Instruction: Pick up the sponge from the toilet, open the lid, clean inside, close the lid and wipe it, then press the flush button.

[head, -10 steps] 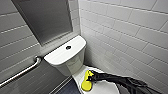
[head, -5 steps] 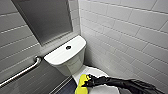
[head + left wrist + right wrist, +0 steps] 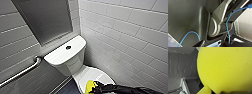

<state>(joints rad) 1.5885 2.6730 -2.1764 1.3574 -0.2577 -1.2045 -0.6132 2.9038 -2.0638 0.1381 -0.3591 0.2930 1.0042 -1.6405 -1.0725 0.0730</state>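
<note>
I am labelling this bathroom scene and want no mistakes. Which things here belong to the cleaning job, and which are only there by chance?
For the job:
- sponge, at the right arm's tip, over the lid's near edge
- lid, closed
- toilet
- flush button, on the tank top

Only there:
- grab bar
- grey panel
- tiled wall

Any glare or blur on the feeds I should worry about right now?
Head view: even light, no harsh glare; the flush button reads clearly on the white toilet. Right wrist view: the sponge is too close, a featureless yellow blur. Left wrist view: dim, mostly dark robot parts.
</note>
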